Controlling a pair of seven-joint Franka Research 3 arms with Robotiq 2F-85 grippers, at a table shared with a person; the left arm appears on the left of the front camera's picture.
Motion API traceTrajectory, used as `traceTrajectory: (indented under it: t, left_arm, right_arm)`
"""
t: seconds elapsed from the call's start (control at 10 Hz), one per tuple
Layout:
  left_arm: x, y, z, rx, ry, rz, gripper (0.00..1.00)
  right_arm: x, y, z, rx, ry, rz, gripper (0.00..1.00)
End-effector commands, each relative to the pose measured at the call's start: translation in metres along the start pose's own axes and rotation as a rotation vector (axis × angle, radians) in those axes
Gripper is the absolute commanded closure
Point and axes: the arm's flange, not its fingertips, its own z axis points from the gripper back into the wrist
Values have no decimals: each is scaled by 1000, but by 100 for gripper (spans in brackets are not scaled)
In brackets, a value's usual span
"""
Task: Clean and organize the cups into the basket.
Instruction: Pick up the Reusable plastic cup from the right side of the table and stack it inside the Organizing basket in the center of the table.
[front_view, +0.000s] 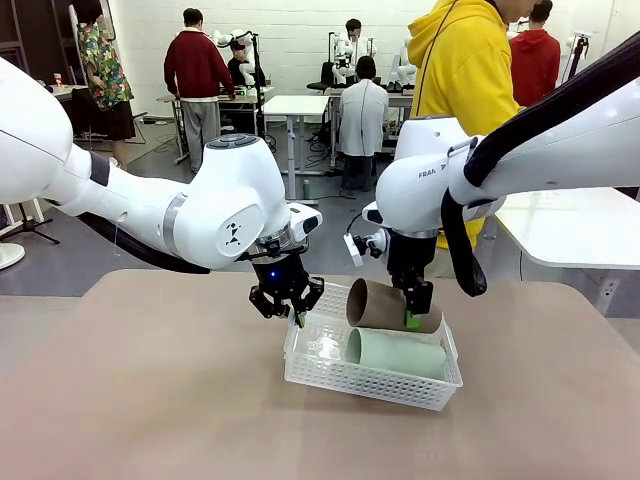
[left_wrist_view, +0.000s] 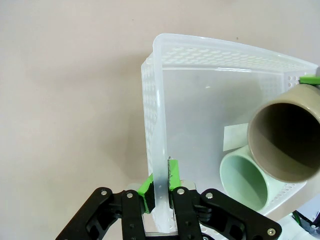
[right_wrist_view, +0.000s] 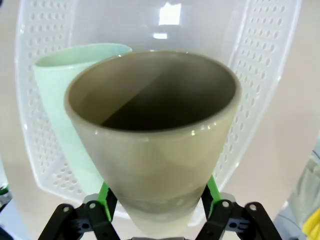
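Nearest us the beige worktop (front_view: 150, 400) spans the lower frame, and on it, right of centre, sits the white basket (front_view: 365, 378) with the mint cup (front_view: 400, 353) lying on its side inside. We see the left jaws clamped on the basket's left-hand end wall and the right jaws clamped on the brown cup (front_view: 375, 303), held sideways just above the mint one. Behind, in the upper frame, a person (front_view: 465, 70) in a yellow hoodie stands at the far edge, with grey floor (front_view: 60, 260), white tables (front_view: 295, 104) and a white brick wall (front_view: 290, 40) beyond.
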Motion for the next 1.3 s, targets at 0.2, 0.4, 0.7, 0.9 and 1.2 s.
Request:
traceTrajectory:
  t: [0.2,0.4,0.7,0.9,1.2]
  left_arm:
    - [0,-1,1,-3,-1,-6,100]
    - [0,-1,1,-3,-1,-6,100]
    - [0,-1,1,-3,-1,-6,100]
    - [0,-1,1,-3,-1,-6,100]
    - [0,-1,1,-3,-1,-6,100]
  right_arm:
    - [-4,-5,-5,-5,25,-44,19]
    - [-4,1,-1,-22,21,-29,0]
    - [-2,5,4,-29,23,-22,0]
    - [-2,8,6,-33,24,-13,0]
    - [-51,101,86,-95,7,-19,0]
